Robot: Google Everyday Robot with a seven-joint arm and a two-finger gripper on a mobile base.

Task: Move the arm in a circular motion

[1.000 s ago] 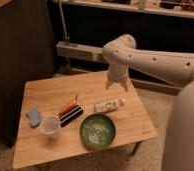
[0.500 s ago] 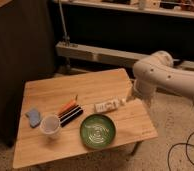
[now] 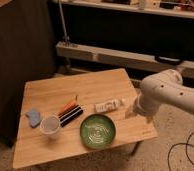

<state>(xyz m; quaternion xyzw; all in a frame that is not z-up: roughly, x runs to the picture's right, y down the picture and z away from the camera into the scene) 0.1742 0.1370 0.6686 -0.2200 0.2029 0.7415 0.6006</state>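
Note:
The arm (image 3: 165, 95) is a thick off-white tube with small dark screw holes. It enters from the right edge and bends at a rounded joint over the table's right side. Its narrow tapered end, the gripper (image 3: 132, 112), points down and to the left above the right edge of the wooden table (image 3: 90, 87). The gripper hangs just right of a white tube (image 3: 109, 105) and touches nothing that I can see.
On the table lie a green plate (image 3: 97, 131), a clear cup (image 3: 50, 125), a blue object (image 3: 34, 117) and orange and black markers (image 3: 70, 111). A dark cabinet stands to the left, a low shelf (image 3: 115, 55) behind. Black cables (image 3: 182, 150) loop on the floor at the right.
The arm has swung from above the table's back right corner out to its right edge, then a little toward the front. The items on the table have not moved.

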